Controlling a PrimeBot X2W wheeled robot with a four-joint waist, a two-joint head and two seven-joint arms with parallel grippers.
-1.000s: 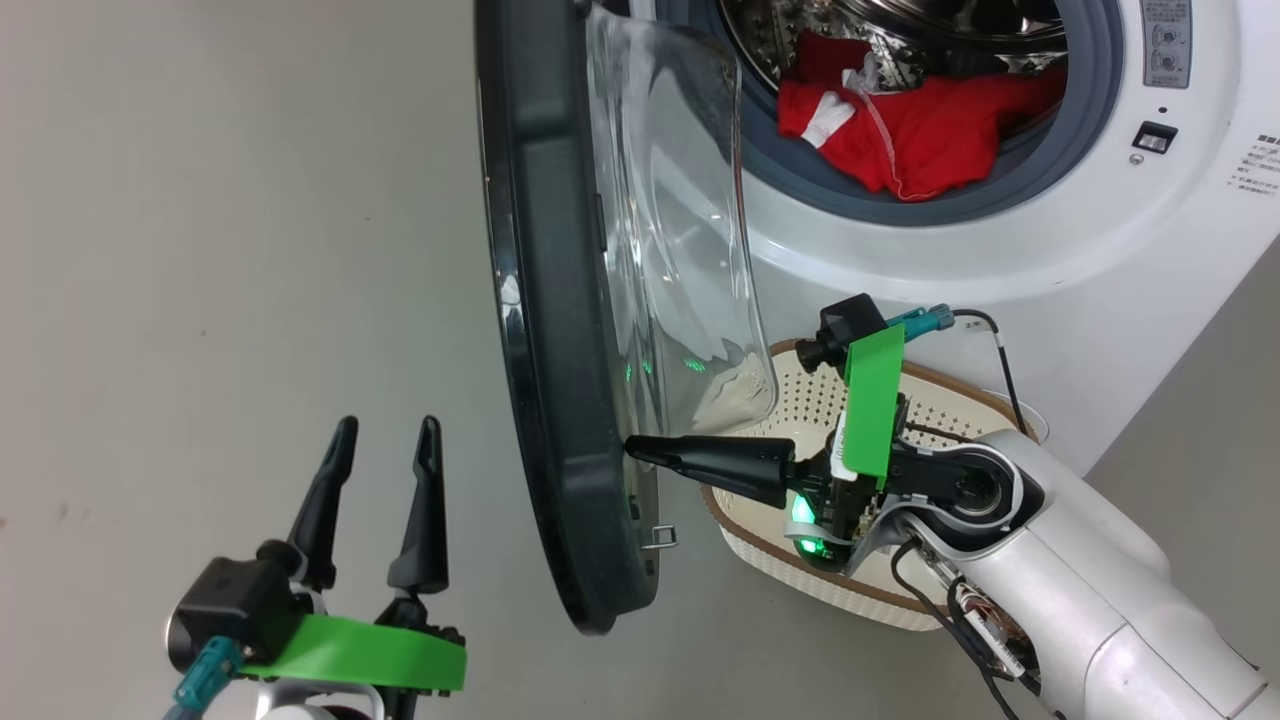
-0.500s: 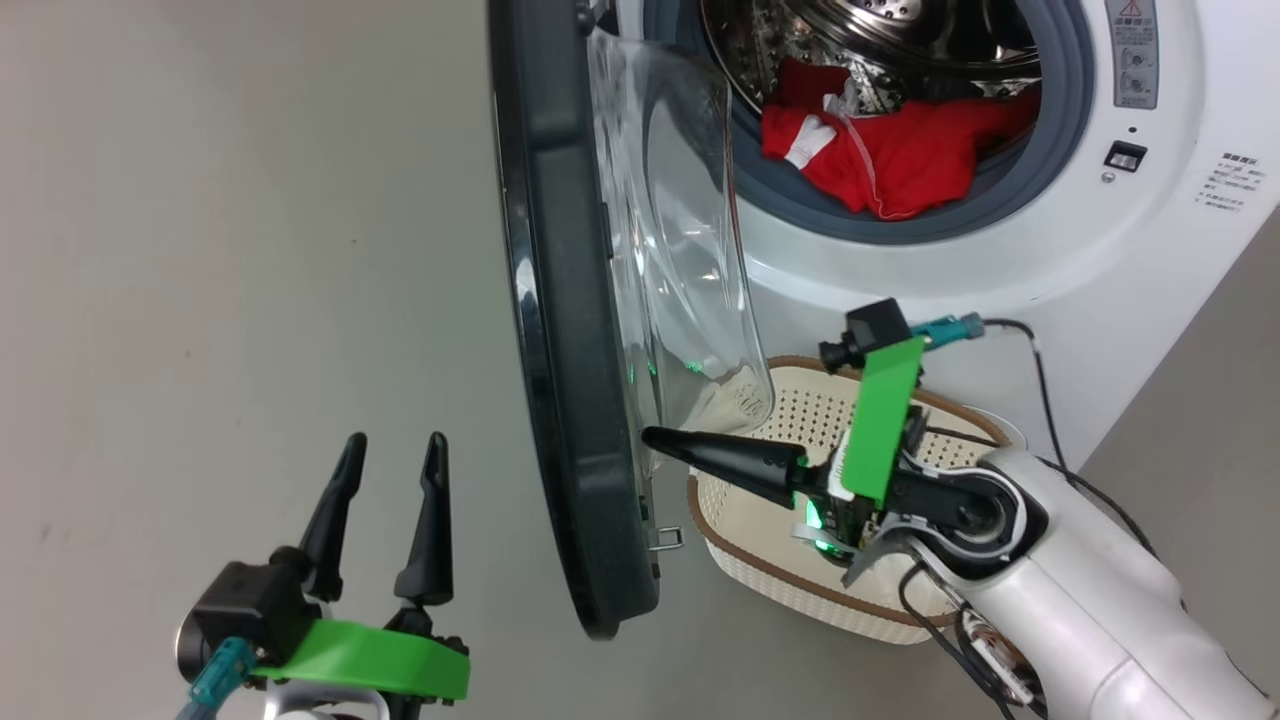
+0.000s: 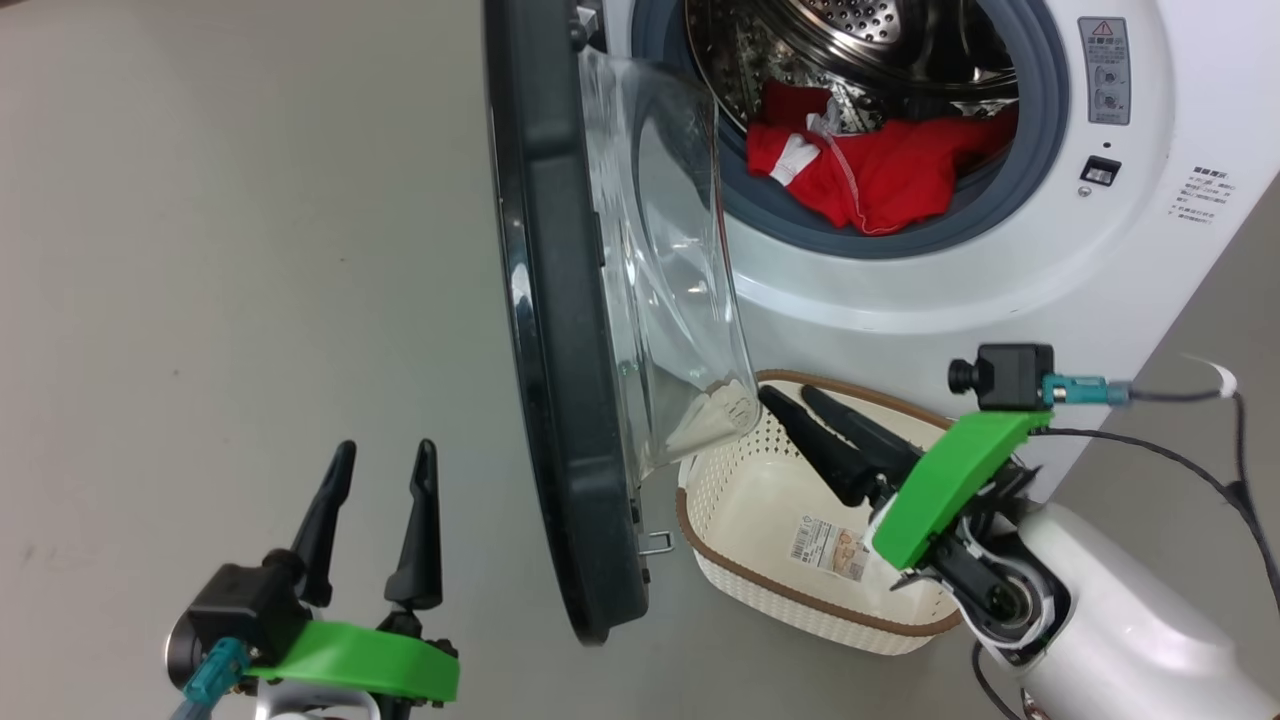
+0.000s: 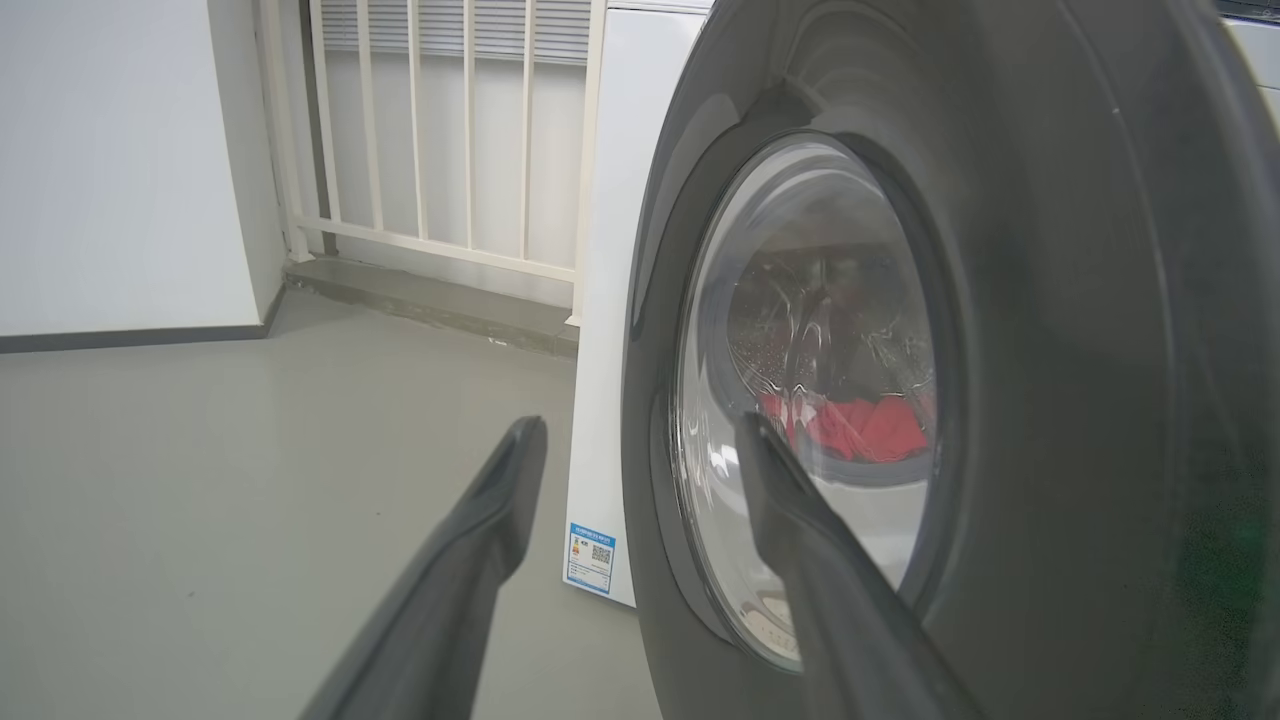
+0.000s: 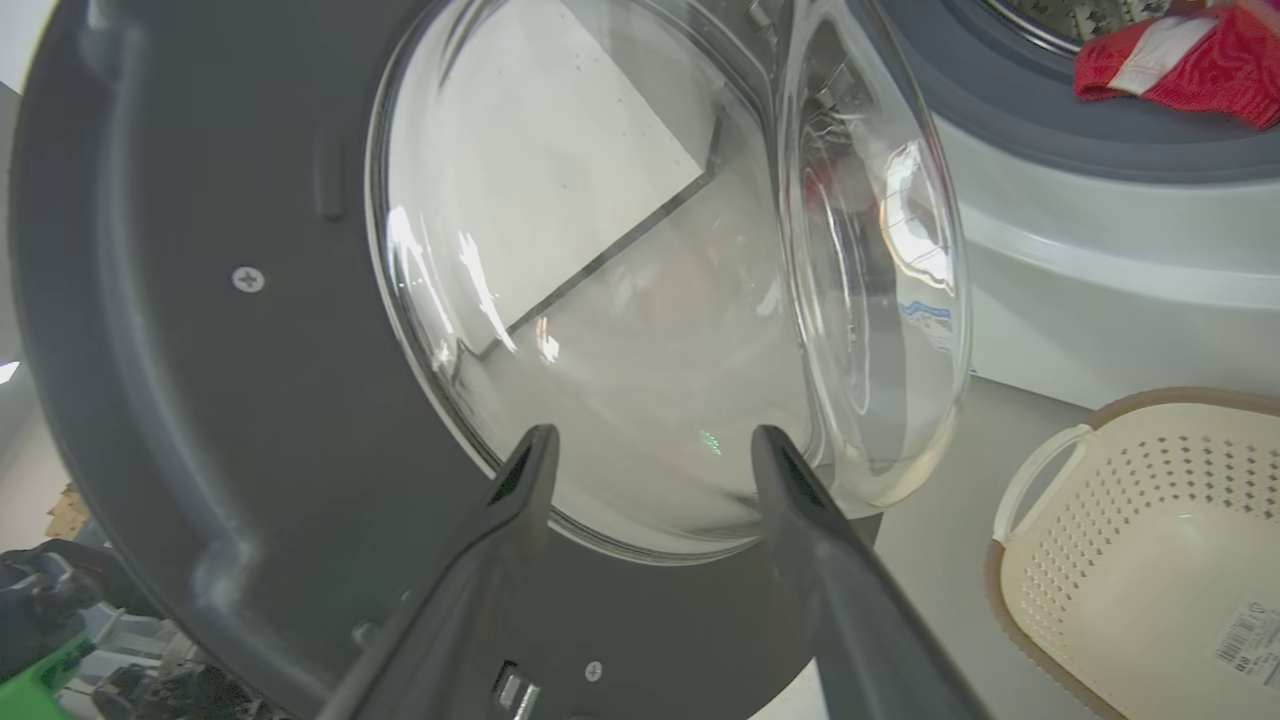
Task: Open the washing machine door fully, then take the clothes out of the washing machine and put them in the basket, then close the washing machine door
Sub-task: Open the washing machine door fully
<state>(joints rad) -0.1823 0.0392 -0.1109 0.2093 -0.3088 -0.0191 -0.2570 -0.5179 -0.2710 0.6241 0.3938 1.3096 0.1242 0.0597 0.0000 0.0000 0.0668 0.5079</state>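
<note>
Right gripper (image 3: 790,396): fingers spread, empty, over the basket (image 3: 790,605), pointing at the inner face of the washing machine door (image 3: 560,350). Left gripper (image 3: 387,450): spread, empty, outside the door. Door stands approx. square to the washing machine (image 3: 1000,300) front. Location of clothes (image 3: 880,175): front edge of drum, draped onto the grey rubber ring (image 3: 1042,140). Basket sits on the floor (image 3: 250,250) below the opening, just beside the door's lower edge.

Handling (est.): clothes light, limp, non-slip. Pinch a raised fold at top of heap and expect trailing ends. Door stiff, glossy. Push on rim, not glass.
</note>
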